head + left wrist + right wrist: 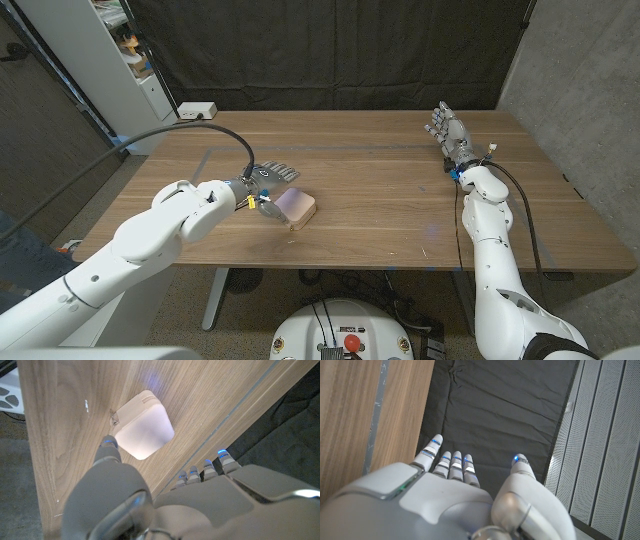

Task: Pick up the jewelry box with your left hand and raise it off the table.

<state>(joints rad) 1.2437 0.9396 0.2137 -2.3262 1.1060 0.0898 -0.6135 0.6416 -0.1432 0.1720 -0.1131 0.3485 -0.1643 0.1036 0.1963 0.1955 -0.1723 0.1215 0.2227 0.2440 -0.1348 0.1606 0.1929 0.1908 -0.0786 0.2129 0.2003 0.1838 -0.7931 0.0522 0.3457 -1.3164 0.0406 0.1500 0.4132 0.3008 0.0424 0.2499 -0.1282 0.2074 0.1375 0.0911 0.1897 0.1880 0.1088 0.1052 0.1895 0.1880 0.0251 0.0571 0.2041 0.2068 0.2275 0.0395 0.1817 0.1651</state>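
A pale jewelry box [296,207] is set on the wooden table [380,190]. The left hand [266,184] is held spread just beside it, gripping nothing. The right hand [449,131] is spread, well apart.

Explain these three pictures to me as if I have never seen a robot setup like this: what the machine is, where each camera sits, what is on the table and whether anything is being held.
This is a robot with two white arms, each ending in a hand with fingers, standing at a wooden table. The wide picture comes from a camera on its head, looking down over both arms. The other two come from cameras on the wrists, looking along the palm of each hand, so those pictures appear turned.

On the table lies a small pale jewelry box with rounded corners, closed. The left hand is right beside it, fingers spread open; in the left wrist view the thumb tip sits close to the box's edge, and the box is on the wood, not lifted. The right hand is open near the far right of the table, holding nothing. A white device sits at the table's far left corner.
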